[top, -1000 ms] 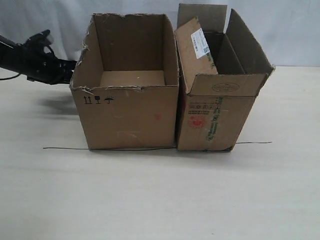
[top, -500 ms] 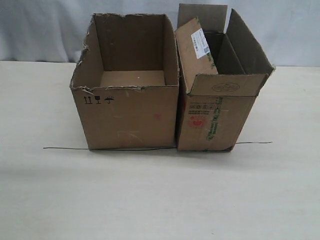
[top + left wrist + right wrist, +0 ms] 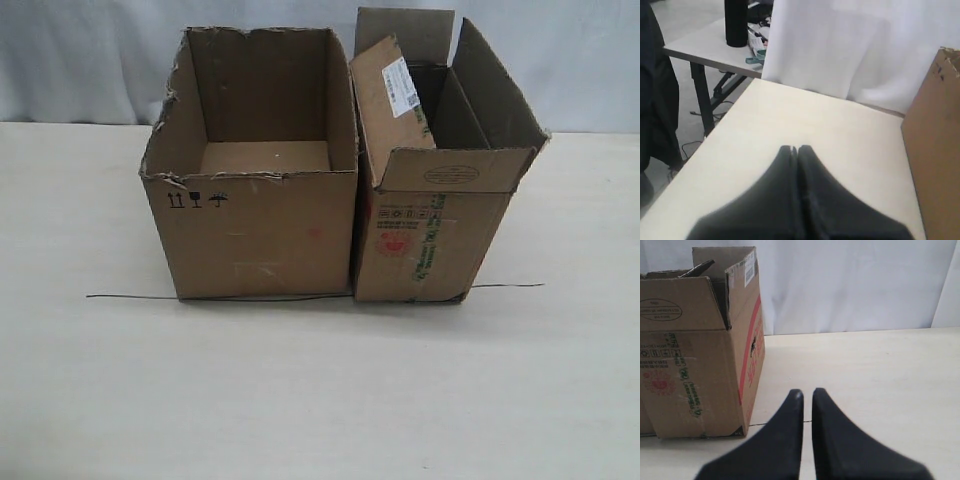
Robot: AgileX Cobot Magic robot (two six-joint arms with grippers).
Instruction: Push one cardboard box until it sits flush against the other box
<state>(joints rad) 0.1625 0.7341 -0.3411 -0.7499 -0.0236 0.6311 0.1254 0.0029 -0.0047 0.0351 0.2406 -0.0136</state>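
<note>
The cardboard box (image 3: 250,225), wide with a ragged torn rim, stands left of centre on the table. Its right wall lies against the other box (image 3: 430,235), the narrower carton with upright flaps and a white label. Neither gripper shows in the exterior view. In the left wrist view my left gripper (image 3: 796,148) is shut and empty over bare tabletop, with the cardboard box's side (image 3: 935,150) off to one side. In the right wrist view my right gripper (image 3: 806,391) is shut with only a thin slit between its fingers. It holds nothing and is apart from the other box (image 3: 695,355).
A thin dark wire (image 3: 130,296) lies on the table along the boxes' front edges and also shows in the right wrist view (image 3: 781,423). White cloth (image 3: 80,60) hangs behind. Past the table's edge stands a side table with a black bottle (image 3: 736,22).
One second ago the left arm was at the left edge of the exterior view beside the cardboard box; it has since left that view. The boxes have not moved.
</note>
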